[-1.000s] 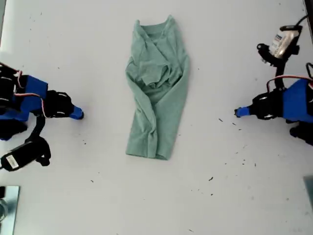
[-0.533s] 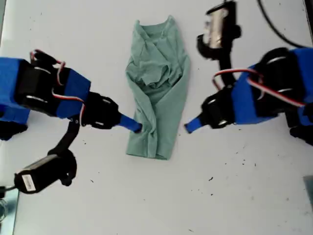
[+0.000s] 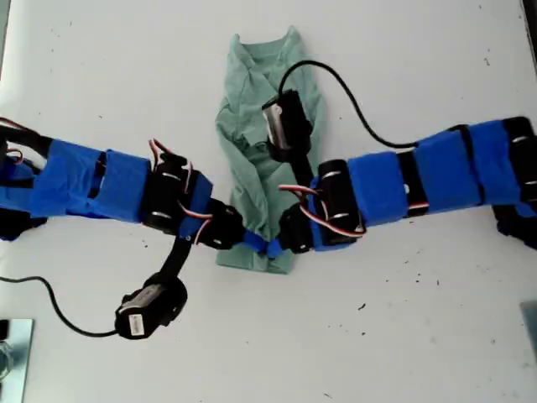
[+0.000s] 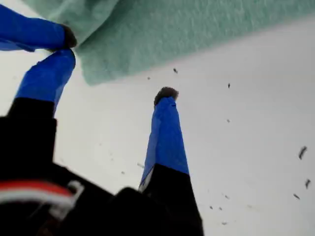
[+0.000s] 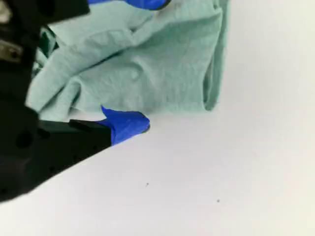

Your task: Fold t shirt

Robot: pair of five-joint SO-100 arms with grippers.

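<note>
From the exterior view's left and right, 2 arms meet at the hem of the t shirt [image 3: 273, 126], which lies lengthwise mid-worktop [image 3: 419, 336]. My first end effector [image 4: 110, 86] gapes beside a hem corner. My second end effector [image 5: 132, 120] is open. Best to pinch every layer before lifting.

Both arms reach in level from opposite sides of the exterior view and meet tip to tip near its middle. My first gripper [image 3: 254, 243] comes from the exterior view's left; its jaws stand well apart, blue fingertips [image 4: 166, 98] pointing down. My second gripper [image 3: 277, 248] comes from the exterior view's right; only one blue finger [image 5: 127, 124] shows clearly, but its jaws are open.
</note>
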